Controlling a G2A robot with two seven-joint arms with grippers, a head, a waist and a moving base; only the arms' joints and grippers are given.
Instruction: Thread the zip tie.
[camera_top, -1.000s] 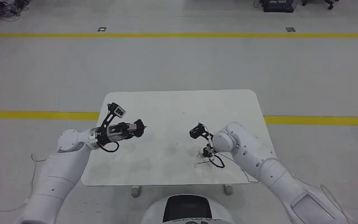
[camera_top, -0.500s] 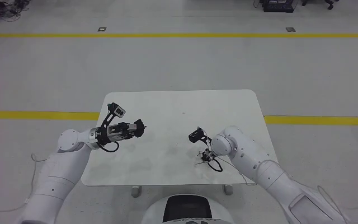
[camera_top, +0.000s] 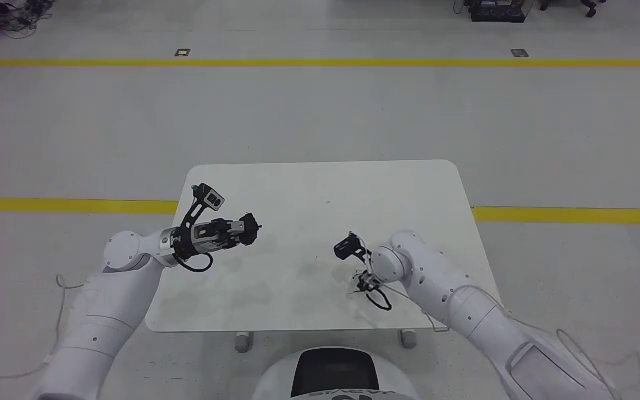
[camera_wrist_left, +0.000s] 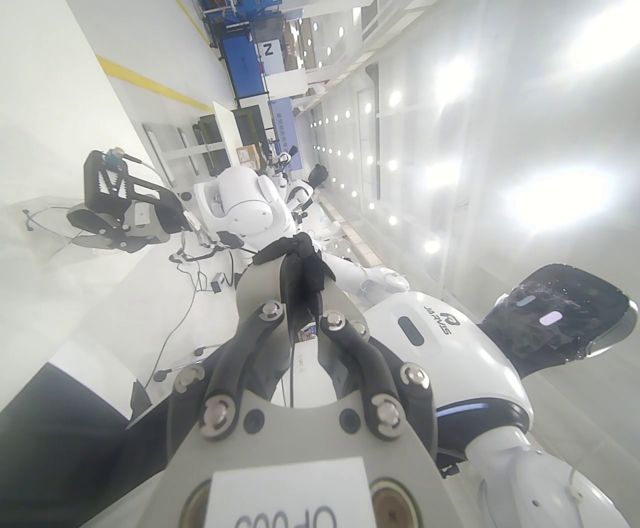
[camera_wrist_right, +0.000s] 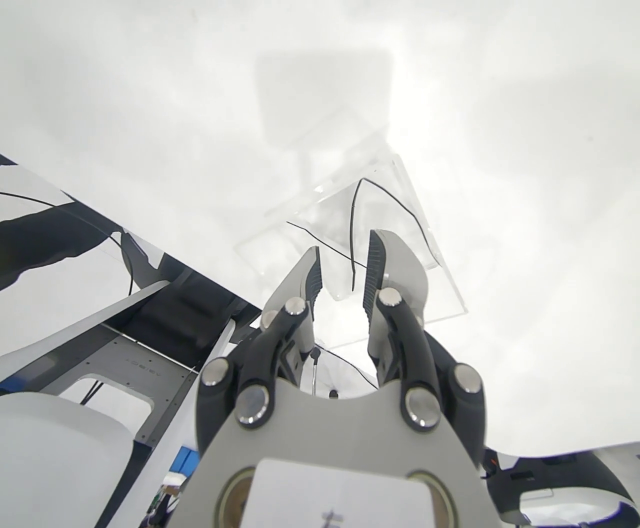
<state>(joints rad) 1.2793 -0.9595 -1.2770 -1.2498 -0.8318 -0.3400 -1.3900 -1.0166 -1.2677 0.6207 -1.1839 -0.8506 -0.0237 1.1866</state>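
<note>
We find the right gripper (camera_wrist_right: 344, 274) low over the near edge of the white table (camera_top: 420, 190), toward the robot's right side. Its fingers (camera_wrist_right: 376, 265) are spread apart (ribbed black pads facing each other) and point down at a clear tray (camera_wrist_right: 447, 292) that lies flat on the tabletop. On that tray lie a few thin black zip ties (camera_wrist_right: 352, 235). One of them, gently curved, runs toward the gripper, and in the right wrist view its end falls in the gap between the two pads, with bare space on either side of it. A second strand crosses it at a slant, and another bends away along the tray's edge.

The left gripper (camera_wrist_left: 299, 260) hangs above the left part of the table, well apart from the tray and the ties, and points across toward the other arm. We see its fingers drawn together, with a dark wad at their tips. Whether that is something pinched or only a wrapping on the fingers we cannot tell from this angle. The left wrist view also shows the right gripper farther off, spread above the tray, and the ends of the ties lie on the clear surface just beside it.
</note>
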